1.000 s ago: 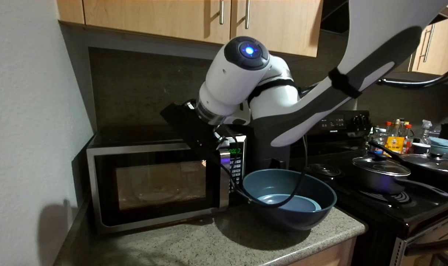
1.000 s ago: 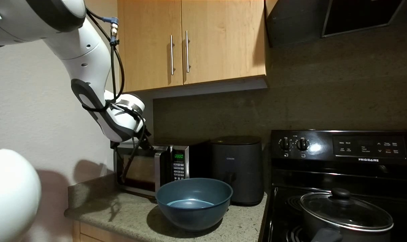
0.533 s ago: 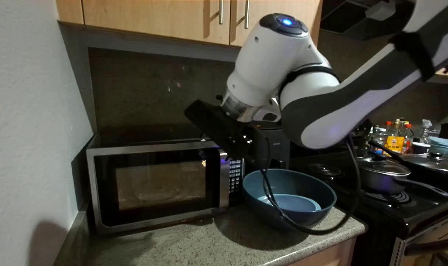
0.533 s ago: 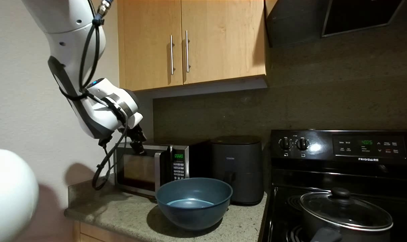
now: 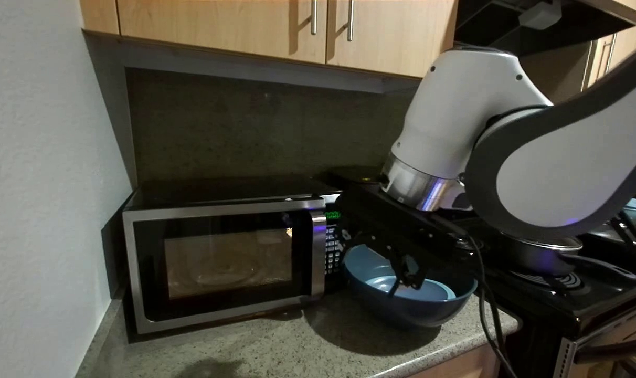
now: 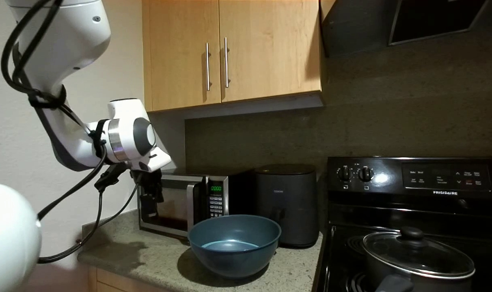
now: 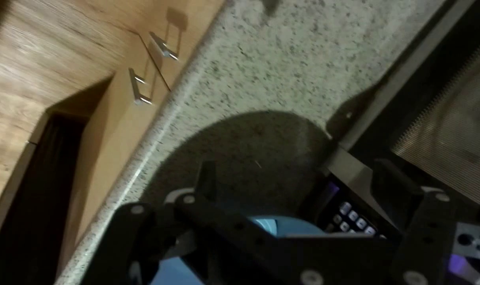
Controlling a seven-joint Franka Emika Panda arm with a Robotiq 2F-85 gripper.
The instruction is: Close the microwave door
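The microwave door (image 5: 218,262) looks shut on the microwave (image 5: 229,189); the gripper (image 7: 299,176) is apart from it.
From the left in an exterior view: the wall (image 5: 40,184) stands close by the door's left edge; the counter (image 5: 265,341) runs from below the door to a front lip, leaving working room. Whether it is latched I cannot tell. The handle (image 5: 319,257) marks the right edge, beside the button panel (image 5: 332,252). Next, the gripper appears in front of the bowl (image 5: 417,315), fingers (image 7: 394,190) spread wide in the wrist view. The bowl sits near the microwave, narrowing that side; past the counter's right edge comes the stove (image 5: 606,294).
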